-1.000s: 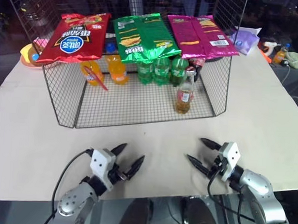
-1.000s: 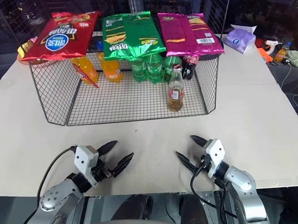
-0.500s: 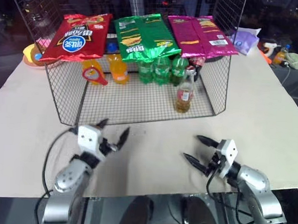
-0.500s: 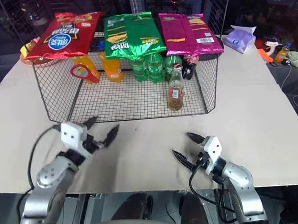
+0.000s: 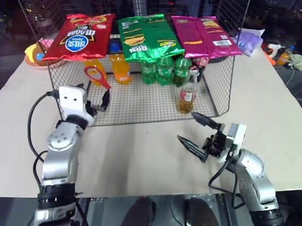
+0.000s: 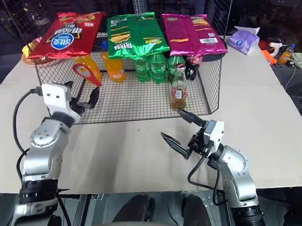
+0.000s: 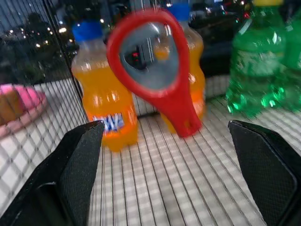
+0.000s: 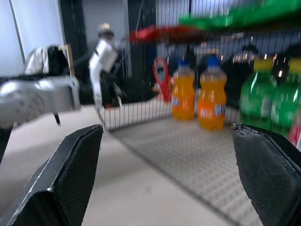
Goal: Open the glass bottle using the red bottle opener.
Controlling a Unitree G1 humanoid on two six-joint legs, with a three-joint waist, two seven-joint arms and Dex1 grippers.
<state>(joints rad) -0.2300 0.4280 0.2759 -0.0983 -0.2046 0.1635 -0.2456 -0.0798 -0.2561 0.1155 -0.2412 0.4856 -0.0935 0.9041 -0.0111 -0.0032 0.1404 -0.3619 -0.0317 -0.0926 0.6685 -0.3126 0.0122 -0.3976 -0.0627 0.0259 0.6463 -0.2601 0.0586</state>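
The glass bottle [image 5: 187, 93] stands upright with its cap on, on the mesh floor at the front right of the wire rack [image 5: 220, 89]. At the rack's left front hangs the red bottle opener [image 5: 95, 75], head up; it also appears as the opener [image 7: 155, 66] close ahead in the left wrist view. My left gripper [image 5: 95, 96] is open at the rack's open front, just below and short of the opener, holding nothing. My right gripper [image 5: 187, 126] is open and empty above the table, in front of the bottle and apart from it.
Red, green and magenta snack bags [image 5: 145, 34] lie on the rack's top. Orange bottles [image 5: 120, 68] and green bottles [image 5: 163, 68] stand behind the opener and the glass bottle. A pink bowl [image 5: 32, 53] sits left of the rack, a purple pack [image 5: 248, 39] at the back right.
My left gripper has risen from the table's near edge and gone forward to the rack's left front. My right gripper has lifted and shifted left toward the bottle. Both stayed open.
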